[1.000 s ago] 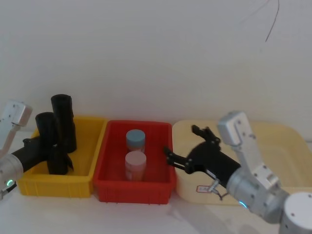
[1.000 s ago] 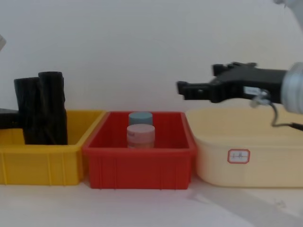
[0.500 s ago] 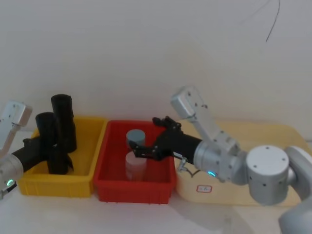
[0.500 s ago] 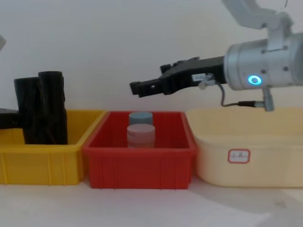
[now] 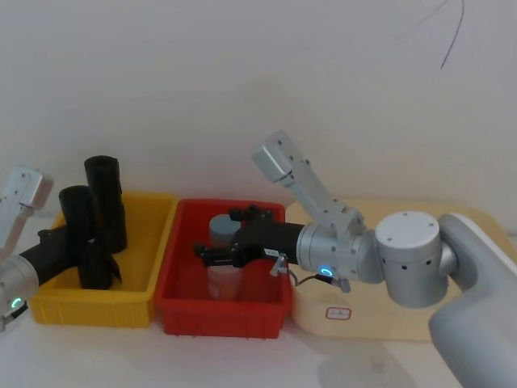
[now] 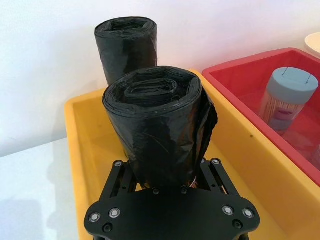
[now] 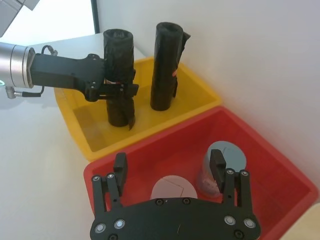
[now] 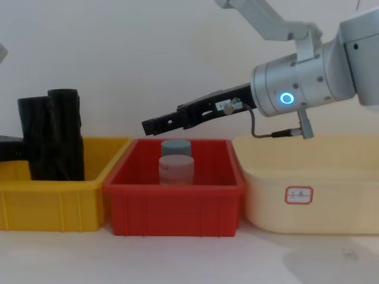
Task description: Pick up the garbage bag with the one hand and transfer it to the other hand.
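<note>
Right arm: is swinging from the cream tub (image 8: 308, 171) across the red bin (image 5: 222, 317), coming down over the jars.
The garbage bag (image 5: 79, 234): is standing left of the red bin, unlifted.
The other hand (image 5: 215, 234): is hovering over that bin, claw spread.
The one hand (image 7: 116, 90): is pinching the bag.

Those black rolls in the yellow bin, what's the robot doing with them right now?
The left gripper is shut on the garbage bag, which stands upright in the yellow bin beside a second black roll. The right gripper, fingers open, reaches out above the red bin, which holds a blue-lidded jar and a pink-lidded jar, and is coming down over the jars.
</note>
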{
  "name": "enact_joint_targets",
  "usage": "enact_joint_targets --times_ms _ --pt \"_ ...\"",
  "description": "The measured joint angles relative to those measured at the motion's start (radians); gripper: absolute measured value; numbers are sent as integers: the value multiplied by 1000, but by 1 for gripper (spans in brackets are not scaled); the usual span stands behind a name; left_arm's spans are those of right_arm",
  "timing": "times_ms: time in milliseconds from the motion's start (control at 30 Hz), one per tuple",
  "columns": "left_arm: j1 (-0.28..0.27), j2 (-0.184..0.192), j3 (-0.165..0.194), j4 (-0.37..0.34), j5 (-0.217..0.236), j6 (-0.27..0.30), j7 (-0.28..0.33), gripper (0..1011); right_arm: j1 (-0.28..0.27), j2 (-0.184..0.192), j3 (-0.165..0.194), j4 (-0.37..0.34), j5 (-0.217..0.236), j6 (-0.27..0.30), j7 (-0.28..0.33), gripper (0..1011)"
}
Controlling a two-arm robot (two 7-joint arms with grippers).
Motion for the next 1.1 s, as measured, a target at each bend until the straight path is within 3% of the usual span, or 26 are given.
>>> enact_joint_targets --times_ms 500,1100 --pt "0 0 0 0 0 0 0 463 53 -17 -24 94 21 56 32 1002" --pt "0 0 0 0 0 0 0 463 81 -8 -53 156 20 65 47 1001"
